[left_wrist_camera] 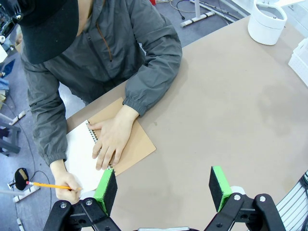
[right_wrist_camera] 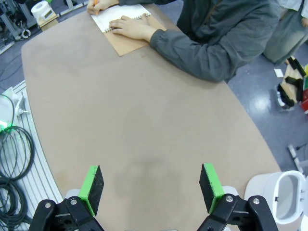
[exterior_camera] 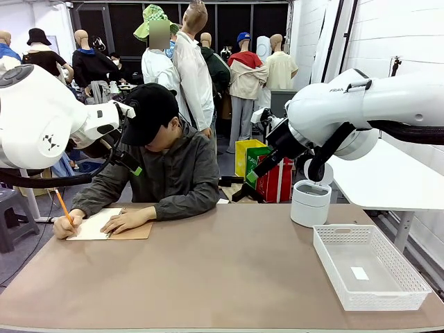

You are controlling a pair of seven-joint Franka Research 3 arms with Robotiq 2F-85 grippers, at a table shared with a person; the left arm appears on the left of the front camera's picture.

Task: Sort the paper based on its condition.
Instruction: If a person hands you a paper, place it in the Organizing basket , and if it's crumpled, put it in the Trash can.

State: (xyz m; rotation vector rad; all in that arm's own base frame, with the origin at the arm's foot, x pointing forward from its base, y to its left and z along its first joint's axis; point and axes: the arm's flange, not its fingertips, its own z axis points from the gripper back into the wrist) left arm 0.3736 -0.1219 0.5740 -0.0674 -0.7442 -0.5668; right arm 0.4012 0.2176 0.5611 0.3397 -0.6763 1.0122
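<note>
The paper (exterior_camera: 94,223) is the top page of the notepad (exterior_camera: 137,234) at the table's (exterior_camera: 229,277) ten o'clock under the person's hand (exterior_camera: 128,220), so left gripper (left_wrist_camera: 162,185) and right gripper (right_wrist_camera: 151,185), both spread wide and empty, should wait clear until a sheet comes free

The middle of the worktop (exterior_camera: 229,277) lies open, near edge to far. The person's forearms (exterior_camera: 182,205) and notepad (exterior_camera: 137,233) block the far left, while a mesh basket (exterior_camera: 329,267) and white bin (exterior_camera: 310,202) crowd the right.

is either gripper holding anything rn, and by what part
No. The left gripper and right gripper are open and empty. The person's hand holds a pencil near its writing end.
</note>
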